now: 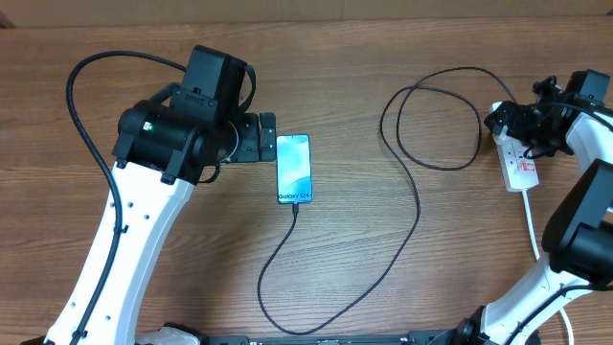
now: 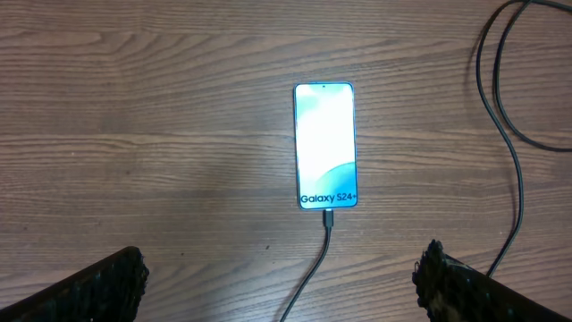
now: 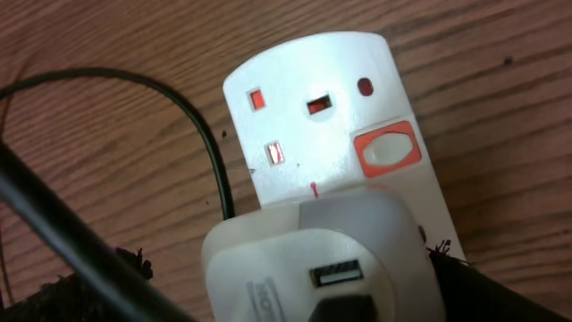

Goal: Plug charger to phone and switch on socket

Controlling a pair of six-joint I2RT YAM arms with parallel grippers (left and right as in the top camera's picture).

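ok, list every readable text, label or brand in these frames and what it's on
"Galaxy S24+": dark text on the phone screen, at the end where the cable goes in.
Embossed marking on the white charger plug, left of its USB port: too blurred to read.
Red markings on the socket, overhead view: too small to read.
No other text visible.

white socket (image 3: pixel 331 116), white charger (image 1: pixel 419 206), teal phone (image 2: pixel 325 143)
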